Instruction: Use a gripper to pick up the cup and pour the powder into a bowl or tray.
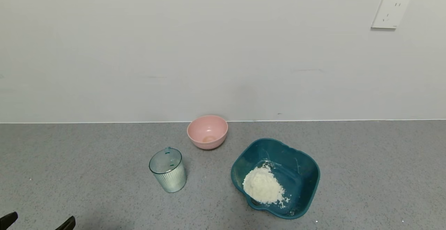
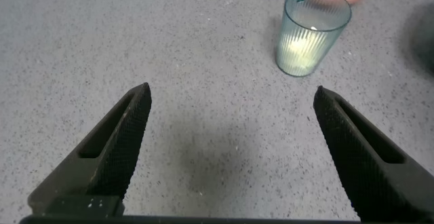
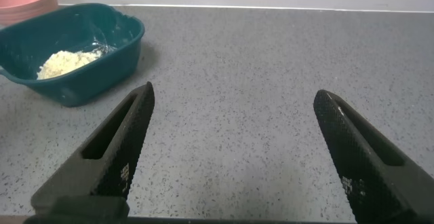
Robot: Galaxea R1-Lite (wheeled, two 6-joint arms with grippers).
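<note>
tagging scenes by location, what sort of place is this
Probably a kitchen-style counter or a lab mock-up of one: a speckled grey countertop against a plain white wall with a socket, holding a pink bowl, a ribbed cup and a teal basin of white powder.

We see the left gripper as two matte black fingers, each a long wedge that narrows to a blunt tip. Each finger carries an elongated recessed slot along its upper face. We note a fine dimpled texture on the surfaces and small pale markings near the base of one finger. The right gripper has the same build: black tapered fingers with slots, a dotted grip pattern, and small white markings near each base. In the head view, only two black fingertips show.
</note>
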